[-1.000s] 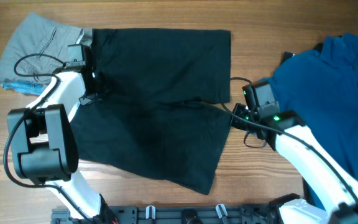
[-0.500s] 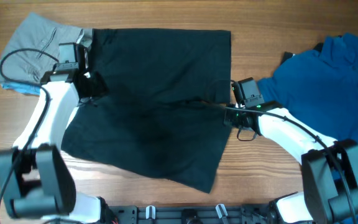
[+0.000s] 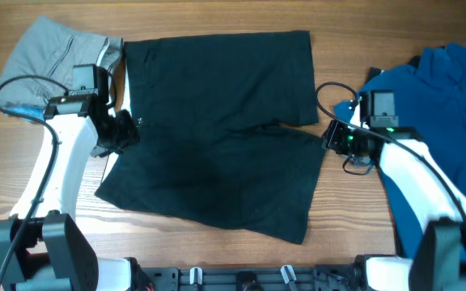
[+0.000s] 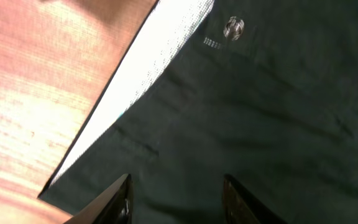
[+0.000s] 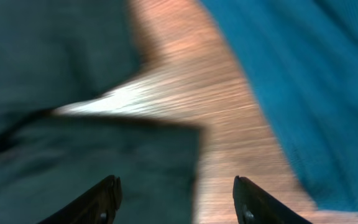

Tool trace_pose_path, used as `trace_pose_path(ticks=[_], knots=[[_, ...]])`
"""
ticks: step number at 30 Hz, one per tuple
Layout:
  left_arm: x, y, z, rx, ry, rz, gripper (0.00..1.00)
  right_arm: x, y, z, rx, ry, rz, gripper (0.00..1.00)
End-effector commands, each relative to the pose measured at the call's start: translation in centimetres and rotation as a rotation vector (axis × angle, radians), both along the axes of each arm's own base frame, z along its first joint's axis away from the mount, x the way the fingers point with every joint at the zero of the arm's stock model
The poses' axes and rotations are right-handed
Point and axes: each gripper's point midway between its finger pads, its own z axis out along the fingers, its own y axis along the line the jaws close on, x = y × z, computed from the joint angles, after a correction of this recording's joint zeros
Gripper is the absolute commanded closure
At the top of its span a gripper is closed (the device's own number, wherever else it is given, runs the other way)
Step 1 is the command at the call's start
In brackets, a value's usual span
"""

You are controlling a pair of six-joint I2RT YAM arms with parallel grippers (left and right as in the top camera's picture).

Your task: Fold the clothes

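1. Table point(image 3: 217, 259): wood top, all the clothes lie on it.
2. Black shorts point(image 3: 217, 121): mid-table, spread flat. Waistband on the L side, both legs point R, and the lower leg angles down-right.
3. Blue shirt point(image 3: 451, 105): bunched at the R edge of the table. A strip of bare wood separates it from the shorts. The R arm crosses over part of it.
4. Grey garment point(image 3: 47, 56): folded, top-left corner. Its R edge sits right against the shorts' waistband corner.
5. Left gripper point(image 3: 124, 133): over the waistband edge, about mid-height. Wrist cam shows the fingers spread apart with black fabric under the gap and nothing pinched.
6. Right gripper point(image 3: 334, 139): at the leg hems, near where the two legs meet. Wrist cam is blurry, but the fingers are wide apart over the hem corner and bare wood, and they hold nothing.
7. White speckled lining point(image 4: 148, 87): a strip of inner waistband showing along the shorts' edge in the L wrist cam, next to wood.
8. Small logo point(image 4: 233, 27): pale print on the shorts near that strip, with tiny text below it that is too small to read.
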Motion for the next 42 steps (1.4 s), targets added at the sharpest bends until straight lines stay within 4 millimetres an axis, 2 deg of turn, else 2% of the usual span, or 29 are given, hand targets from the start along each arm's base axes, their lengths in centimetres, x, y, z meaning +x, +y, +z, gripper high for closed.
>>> trace_pose_path(ticks=[1, 2, 3, 5, 6, 8, 11, 14, 16, 17, 18, 20, 21, 22, 25, 27, 30, 32, 34, 36, 37, 39, 40, 42], knots=[[-0.5, 0.8, 0.4, -0.007, 0.001, 0.035, 0.55, -0.6, 2.7, 4.6, 0.136, -0.093, 0.104, 0.44], [-0.4, 1.1, 0.4, -0.010, -0.006, 0.047, 0.57, -0.9, 3.0, 4.9, 0.145, -0.097, 0.115, 0.55], [-0.3, 1.0, 0.5, -0.026, -0.011, 0.049, 0.69, -1.0, 3.3, 4.8, 0.135, -0.101, 0.144, 0.70], [-0.3, 0.5, 0.5, -0.053, -0.014, 0.043, 0.87, -0.9, 3.7, 4.0, 0.127, -0.098, 0.157, 0.92], [-0.2, 0.4, 0.5, -0.058, -0.016, 0.041, 0.91, -0.8, 3.9, 3.2, 0.119, -0.093, 0.162, 0.96], [0.0, 0.4, 0.5, -0.055, -0.026, 0.034, 0.94, -0.6, 4.0, 0.8, 0.119, -0.047, 0.136, 0.96], [0.0, 0.4, 0.7, -0.054, -0.032, 0.034, 0.90, -0.2, 4.1, -2.5, 0.126, 0.028, 0.116, 0.96], [0.0, 0.4, 1.1, -0.053, -0.045, 0.033, 0.74, 0.0, 4.1, -5.9, 0.139, 0.108, 0.069, 0.95], [-0.1, 0.4, 1.5, -0.052, -0.055, 0.033, 0.71, 0.2, 3.9, -7.7, 0.130, 0.135, 0.049, 0.96], [-0.1, 0.4, 1.7, -0.051, -0.058, 0.033, 0.69, 0.4, 2.9, -8.7, 0.096, 0.154, -0.019, 0.96], [-0.3, 0.4, 2.0, -0.050, -0.063, 0.030, 0.68, 0.6, 0.5, -9.7, 0.004, 0.173, -0.155, 0.96], [-0.4, 0.4, 2.2, -0.050, -0.066, 0.030, 0.63, 0.9, -2.5, -10.3, -0.095, 0.169, -0.292, 0.96], [-0.5, 0.4, 2.2, -0.050, -0.064, 0.030, 0.55, 1.1, -3.7, -10.4, -0.120, 0.159, -0.349, 0.96], [-0.7, 0.3, 2.2, -0.053, -0.055, 0.037, 0.43, 1.6, -5.1, -10.2, -0.134, 0.137, -0.399, 0.96], [-1.4, 0.3, 2.0, -0.056, -0.026, 0.039, 0.30, 2.7, -6.6, -9.7, -0.114, 0.101, -0.461, 0.96], [-2.0, 0.2, 1.9, -0.059, -0.002, 0.041, 0.29, 4.2, -5.2, -8.6, -0.062, 0.054, -0.321, 0.96], [-3.5, 0.0, 1.6, -0.073, 0.062, 0.100, 0.28, 4.9, -2.7, -6.2, 0.029, 0.002, -0.151, 0.85], [-4.8, -0.2, 1.0, -0.078, 0.111, 0.128, 0.28, 4.5, -2.6, -4.5, 0.033, -0.010, -0.148, 0.79], [-6.1, -0.3, -0.1, -0.083, 0.158, 0.156, 0.31, 3.6, -2.3, -1.7, 0.048, -0.032, -0.140, 0.76], [-7.6, -0.5, -1.9, -0.090, 0.206, 0.202, 0.45, 2.2, -1.6, 1.5, 0.071, -0.067, -0.108, 0.70], [-8.0, -0.6, -2.5, -0.092, 0.216, 0.207, 0.46, 1.5, -1.4, 2.6, 0.080, -0.074, -0.107, 0.67], [-8.9, -0.8, -3.9, -0.096, 0.236, 0.232, 0.36, -0.4, -1.0, 4.3, 0.095, -0.065, -0.100, 0.62], [-9.2, -1.3, -4.7, -0.124, 0.237, 0.231, 0.33, -1.3, -1.0, 4.7, 0.094, -0.053, -0.101, 0.56], [-9.8, -1.8, -6.0, -0.153, 0.246, 0.239, 0.30, -3.4, -0.8, 4.6, 0.095, 0.015, -0.104, 0.50]])
